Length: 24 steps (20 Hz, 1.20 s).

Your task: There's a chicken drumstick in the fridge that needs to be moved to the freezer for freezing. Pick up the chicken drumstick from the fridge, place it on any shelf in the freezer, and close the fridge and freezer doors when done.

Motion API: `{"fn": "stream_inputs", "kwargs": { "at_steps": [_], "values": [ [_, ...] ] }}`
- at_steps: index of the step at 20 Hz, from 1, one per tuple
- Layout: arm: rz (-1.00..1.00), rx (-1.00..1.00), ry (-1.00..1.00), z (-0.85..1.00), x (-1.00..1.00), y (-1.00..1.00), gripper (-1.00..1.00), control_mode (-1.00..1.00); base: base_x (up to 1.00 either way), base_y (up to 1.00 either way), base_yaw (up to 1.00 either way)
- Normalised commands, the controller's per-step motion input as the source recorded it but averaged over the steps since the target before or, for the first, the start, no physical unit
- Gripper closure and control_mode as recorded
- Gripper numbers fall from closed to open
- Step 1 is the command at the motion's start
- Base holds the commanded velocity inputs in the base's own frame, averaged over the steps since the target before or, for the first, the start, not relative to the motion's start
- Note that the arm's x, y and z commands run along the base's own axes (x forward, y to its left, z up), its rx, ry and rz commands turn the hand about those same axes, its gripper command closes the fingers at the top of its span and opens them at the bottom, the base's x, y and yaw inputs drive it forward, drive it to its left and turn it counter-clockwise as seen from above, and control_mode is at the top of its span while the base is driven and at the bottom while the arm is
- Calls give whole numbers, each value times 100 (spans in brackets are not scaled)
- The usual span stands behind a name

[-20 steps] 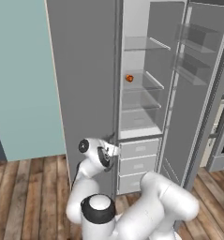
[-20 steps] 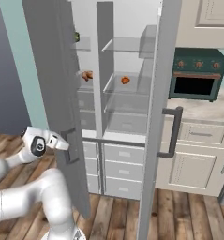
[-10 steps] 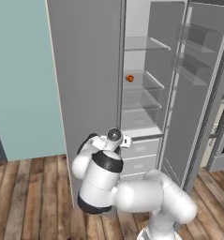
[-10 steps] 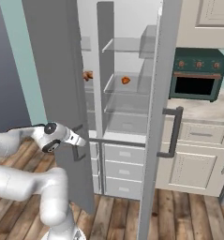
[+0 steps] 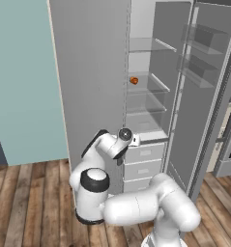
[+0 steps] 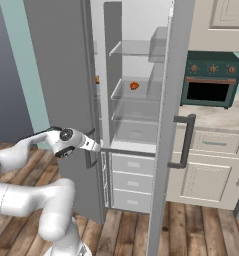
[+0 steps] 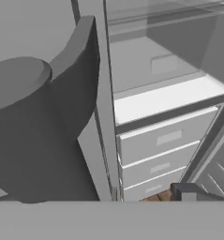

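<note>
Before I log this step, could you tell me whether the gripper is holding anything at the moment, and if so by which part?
It cannot be told. The gripper sits at the edge of the left door, but no picture shows its fingers clearly.

Even, soft, shadowless rendered light

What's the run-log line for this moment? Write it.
arm low by left door edge | jaws: state unclear | both doors open | orange-red item on fridge shelf
</note>
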Motion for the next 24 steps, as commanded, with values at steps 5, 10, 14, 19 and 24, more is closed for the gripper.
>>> {"fn": "stream_inputs", "kwargs": {
  "at_steps": [5,10,14,19,24],
  "values": [
    [0,0,14,14,67,-11,-100,-100,0,0,0],
    [0,0,8,4,33,0,-100,-100,0,0,0],
    [0,0,2,0,37,0,-100,-100,0,0,0],
    [3,0,0,0,38,-11,-100,-100,0,0,0],
    [6,0,-2,0,55,-13,-100,-100,0,0,0]
  ]
}}
